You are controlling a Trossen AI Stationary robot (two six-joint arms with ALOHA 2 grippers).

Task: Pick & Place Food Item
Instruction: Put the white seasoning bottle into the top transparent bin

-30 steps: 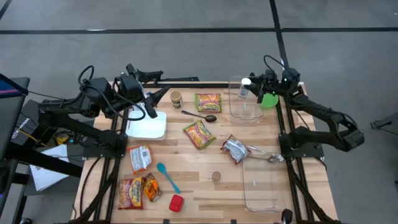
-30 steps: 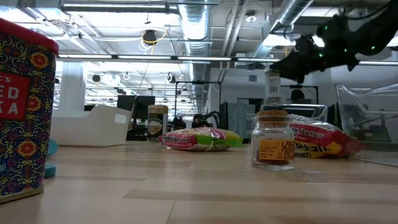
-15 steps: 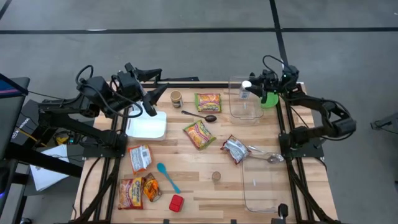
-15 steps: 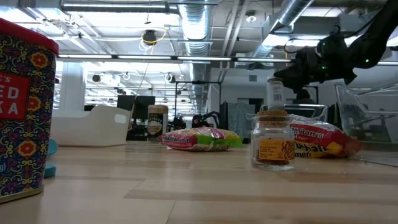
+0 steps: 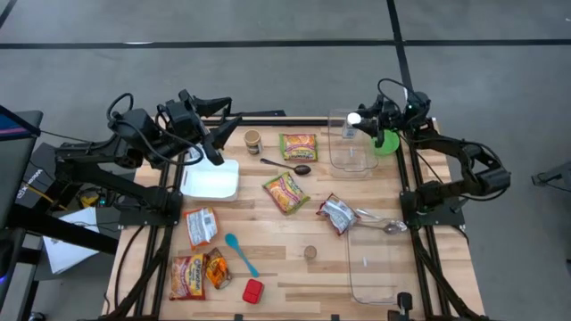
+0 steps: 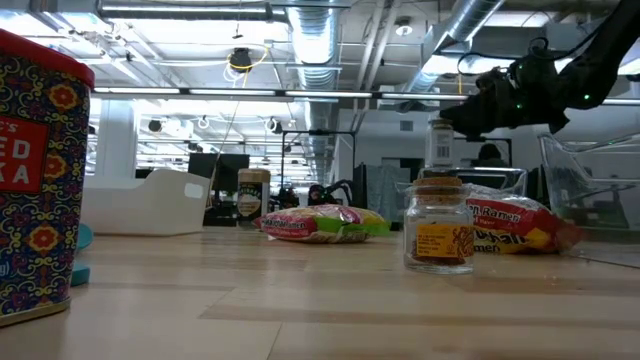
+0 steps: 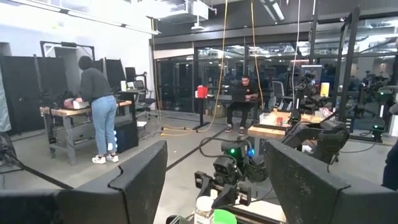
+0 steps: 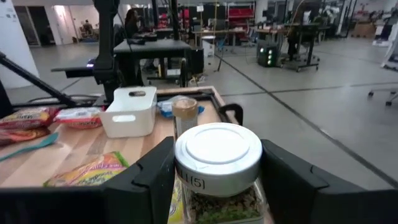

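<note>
My right gripper [image 5: 368, 120] is shut on a clear jar with a white lid [image 5: 353, 119], which holds greenish herbs [image 8: 217, 208]. It is held above the clear tub [image 5: 350, 153] at the table's far right. The low view shows the jar [image 6: 438, 142] upright and in the air under the gripper [image 6: 480, 105]. My left gripper [image 5: 217, 143] is open and empty above the far edge of the white bin [image 5: 211, 181]; its fingers [image 7: 134, 180] stand wide apart. My right gripper pinches the jar's body just under the white lid [image 8: 217, 155], one finger [image 8: 146, 186] on each side. The fingers come about level from the table's right side. The jar stands upright, lifted clear above the clear tub.
Ramen packets [image 5: 299, 145] [image 5: 285, 192], a dark spoon [image 5: 287, 166], a brown jar [image 5: 252, 140], a silver packet [image 5: 337, 214], a cork-stoppered jar [image 5: 310, 253] and a second clear tub [image 5: 375, 263] lie mid-table. A green cup [image 5: 386, 141] stands beside my right gripper. Snack packets, a blue spoon and a red tin lie near left.
My right arm's elbow has swung in toward the table's far edge, while its gripper has kept the jar over the clear tub, shifting only slightly. The jar stays upright and lifted.
</note>
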